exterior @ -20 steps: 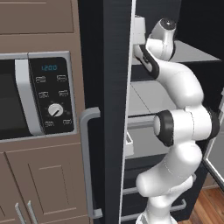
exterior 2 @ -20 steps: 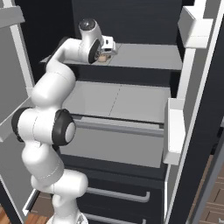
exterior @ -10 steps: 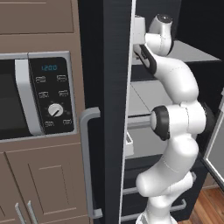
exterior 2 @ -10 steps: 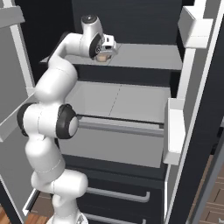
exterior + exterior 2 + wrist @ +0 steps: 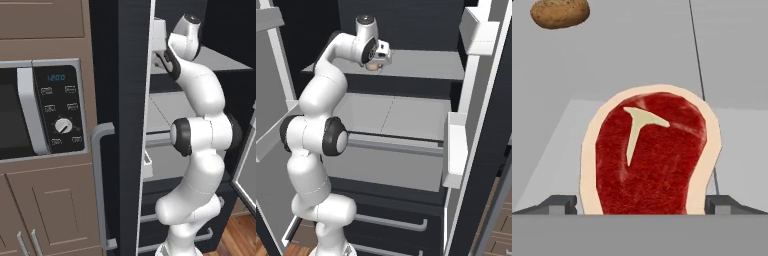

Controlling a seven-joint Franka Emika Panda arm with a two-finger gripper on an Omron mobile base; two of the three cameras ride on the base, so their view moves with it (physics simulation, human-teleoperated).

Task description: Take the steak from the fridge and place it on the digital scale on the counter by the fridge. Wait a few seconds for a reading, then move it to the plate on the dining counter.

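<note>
The steak [image 5: 649, 155], red with a pale fat rim and a white T-shaped mark, lies flat on the upper grey shelf [image 5: 426, 67] of the fridge [image 5: 127, 125]. In the hand view it sits close below the hand, between the two dark fingertips [image 5: 559, 204]. My gripper [image 5: 642, 206] is open and straddles the steak's near end, with the jaws wide apart on either side. From the right base view, the gripper [image 5: 376, 61] hovers at the shelf's left part with a sliver of the steak [image 5: 372, 66] under it. The scale, plate and dining counter are out of view.
A brown potato-like lump [image 5: 560, 12] lies farther back on the same shelf. The open dark fridge door with its grey handle [image 5: 100, 185] stands left of the arm, a microwave [image 5: 40, 115] beyond it. White door bins [image 5: 456, 150] line the right side; drawers sit below.
The hand has shifted slightly right along the shelf and settled over the steak. The jaws have stayed wide open.
</note>
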